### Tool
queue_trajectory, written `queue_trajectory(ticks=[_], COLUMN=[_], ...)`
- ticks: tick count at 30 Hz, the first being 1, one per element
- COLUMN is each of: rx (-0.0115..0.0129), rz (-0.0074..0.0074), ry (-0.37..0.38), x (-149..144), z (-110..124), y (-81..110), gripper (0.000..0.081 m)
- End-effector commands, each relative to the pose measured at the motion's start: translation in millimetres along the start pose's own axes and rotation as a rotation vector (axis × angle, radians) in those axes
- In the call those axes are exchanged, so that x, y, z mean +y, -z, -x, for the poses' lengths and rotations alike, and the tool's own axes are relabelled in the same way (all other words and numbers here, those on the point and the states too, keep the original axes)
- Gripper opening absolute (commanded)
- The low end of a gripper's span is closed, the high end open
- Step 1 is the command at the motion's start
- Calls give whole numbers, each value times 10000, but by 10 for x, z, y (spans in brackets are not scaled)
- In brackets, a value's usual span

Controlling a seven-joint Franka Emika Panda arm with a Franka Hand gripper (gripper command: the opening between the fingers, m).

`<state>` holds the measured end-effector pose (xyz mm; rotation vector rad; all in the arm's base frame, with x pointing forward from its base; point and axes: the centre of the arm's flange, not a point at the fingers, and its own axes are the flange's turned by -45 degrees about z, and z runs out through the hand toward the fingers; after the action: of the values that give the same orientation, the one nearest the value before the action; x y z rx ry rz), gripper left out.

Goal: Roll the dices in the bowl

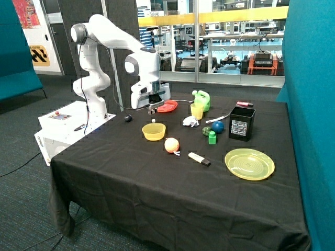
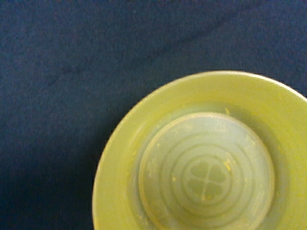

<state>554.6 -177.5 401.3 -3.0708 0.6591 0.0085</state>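
While the small yellow bowl (image 1: 154, 131) sits on the black-draped tabletop (image 1: 157, 188), a tiny white cube, one of the dices (image 1: 153, 121), shows just above its far rim, directly under the robot's fingers (image 1: 152, 110). Whether the cube is in the air or resting cannot be told. The wrist view looks straight down into the bowl (image 2: 206, 158): its inside is bare, with raised rings and a clover mark on the floor, and dark cloth surrounds its rim on the visible sides.

The fingers hang above the bowl's far edge, apart from it; how wide they stand, and whether they hold anything, cannot be told.

Near the bowl, toward the front edge of the tabletop, lies a yellow and pink ball (image 1: 171, 145), then a white marker with a black cap (image 1: 199, 158). Well apart, by the front corner, is a wide flat yellow-green plate (image 1: 249, 163). Beside the bowl, further along the tabletop, lie a white lump (image 1: 190, 122), a yellow cup (image 1: 197, 111), a green jug (image 1: 202, 99), a blue ball (image 1: 218, 126), a small green block (image 1: 212, 137) and a black box (image 1: 242, 123). A flat red plate (image 1: 167, 106) lies behind the arm, and a small dark ball (image 1: 127, 118) sits near the tabletop's edge by the robot's base.

A broad stretch of open cloth runs along the front of the tabletop.
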Motion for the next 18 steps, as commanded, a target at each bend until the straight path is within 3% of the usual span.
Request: queue_trajectory(ticks=[1,3,4,6,18], rx=[54,54,54,54,54], rz=[-3,-3,-3,-3,-3], ry=[113,123,134,165,172], x=[-7,-4,-2,2,71], z=[-62,-53,-49,-43,-50], y=[-103,-108,-111,-115,-114], gripper=[95,377,462,544,562])
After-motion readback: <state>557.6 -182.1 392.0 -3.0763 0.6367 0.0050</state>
